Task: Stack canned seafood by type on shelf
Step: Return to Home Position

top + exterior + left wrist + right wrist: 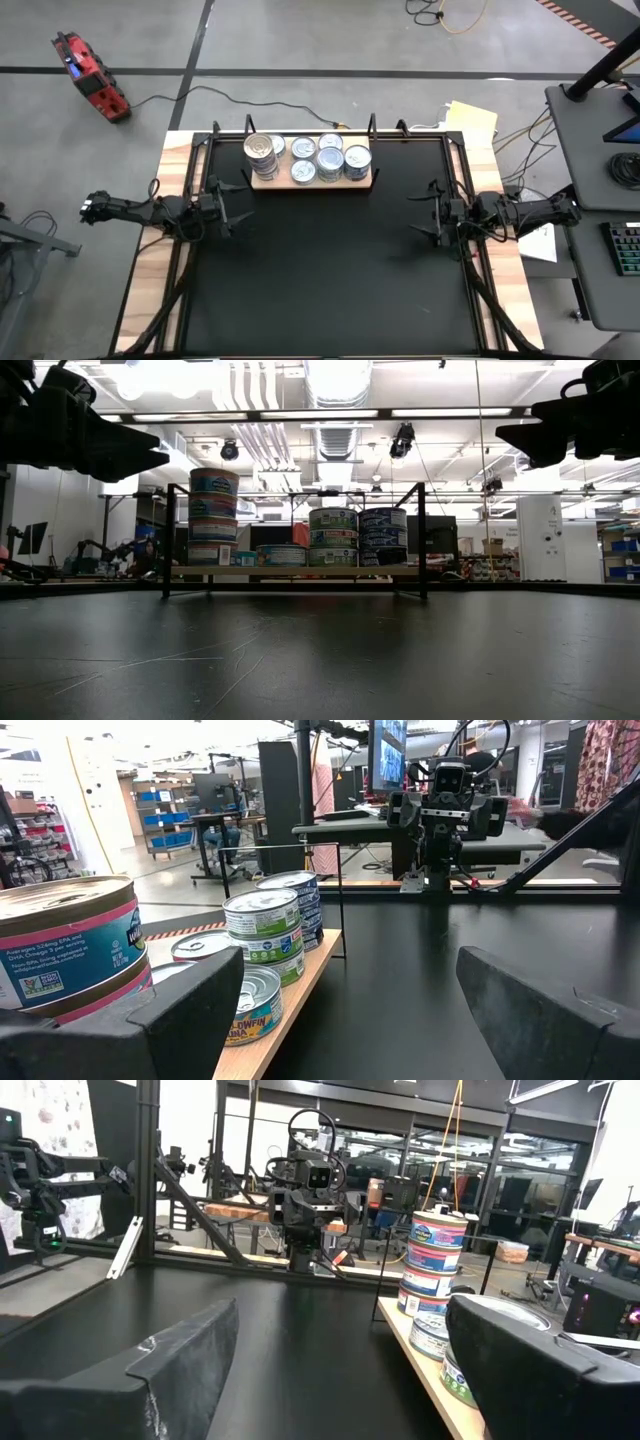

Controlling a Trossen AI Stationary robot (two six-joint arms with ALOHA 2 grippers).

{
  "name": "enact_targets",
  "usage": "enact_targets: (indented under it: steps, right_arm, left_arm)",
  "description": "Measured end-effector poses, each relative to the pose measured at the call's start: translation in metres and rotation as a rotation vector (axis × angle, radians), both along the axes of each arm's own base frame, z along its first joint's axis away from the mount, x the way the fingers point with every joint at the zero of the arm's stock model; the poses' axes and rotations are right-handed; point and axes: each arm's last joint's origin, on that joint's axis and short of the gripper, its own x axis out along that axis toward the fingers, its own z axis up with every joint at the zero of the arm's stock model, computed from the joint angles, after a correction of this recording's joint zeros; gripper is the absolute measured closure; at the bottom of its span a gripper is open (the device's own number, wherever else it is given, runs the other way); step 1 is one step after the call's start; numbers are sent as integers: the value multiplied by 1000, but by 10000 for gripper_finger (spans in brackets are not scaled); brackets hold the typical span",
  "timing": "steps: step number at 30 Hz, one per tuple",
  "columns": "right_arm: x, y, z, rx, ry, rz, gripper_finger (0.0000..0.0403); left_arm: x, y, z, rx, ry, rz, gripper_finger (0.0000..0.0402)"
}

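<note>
The canned seafood (310,158) stands in stacks on the shelf (262,183), a light wooden board at the table's far middle. In the low view a tall stack (213,515) rises at the board's left end, lower stacks (333,537) stand further right, and a single tin (281,555) sits between them. My left gripper (232,205) hovers open at the table's left side, my right gripper (428,212) open at its right side. Both point level toward each other, clear of the cans. Nothing lies between either pair of fingers.
A black frame with upright posts (168,540) stands around the shelf at the table's far edge. The black tabletop (330,270) stretches between the arms and toward the near edge. A desk with a keyboard (625,245) stands off the table to the right.
</note>
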Motion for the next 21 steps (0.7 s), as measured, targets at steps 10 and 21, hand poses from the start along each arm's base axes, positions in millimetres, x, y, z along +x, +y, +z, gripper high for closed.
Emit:
enact_targets:
  steps: [10,21]
  right_arm:
    - [0,0,0,0,0,0,75]
    - [0,0,0,0,0,0,60]
  left_arm:
    - [0,0,0,0,0,0,51]
    - [0,0,0,0,-1,0,51]
